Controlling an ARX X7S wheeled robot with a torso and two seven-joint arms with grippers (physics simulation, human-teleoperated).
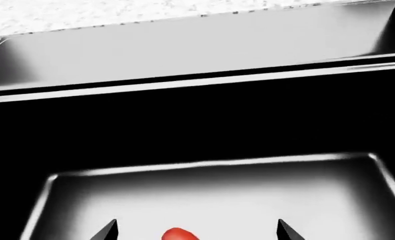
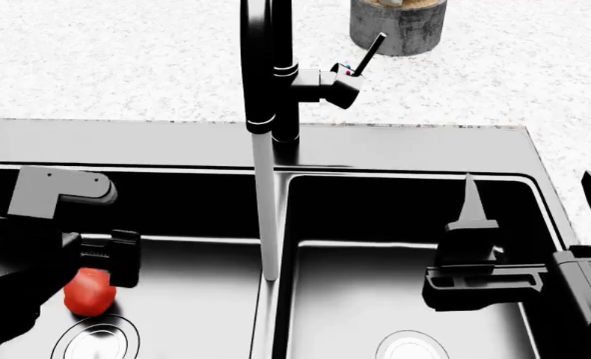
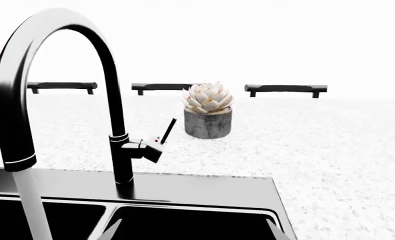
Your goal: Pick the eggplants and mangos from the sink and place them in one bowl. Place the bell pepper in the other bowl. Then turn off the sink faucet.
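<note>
Pepper: bell pepper [image 2: 88, 292] lay on the floor of the sink's [image 2: 275, 153] left basin, just beside the round drain [image 2: 98, 338]; no stem showed, so its long axis and pointing could not be told.
Left claw: left claw [image 2: 96, 254] hung low in that basin with fingers spread wide and empty; in its wrist view the red fruit sat between the two tips, likely lined up for a pick.
Right claw: right claw [image 2: 467, 224] stood over the right basin, holding nothing; one finger showed upright, so its opening could not be told.
Faucet: sink faucet [image 2: 268, 67] poured water down near the divider; its lever [image 2: 367, 54] tilted up and away, probably waiting until last.
Worktop: speckled worktop [image 3: 331, 165] carried a potted succulent [image 3: 207, 116] behind the faucet.
</note>
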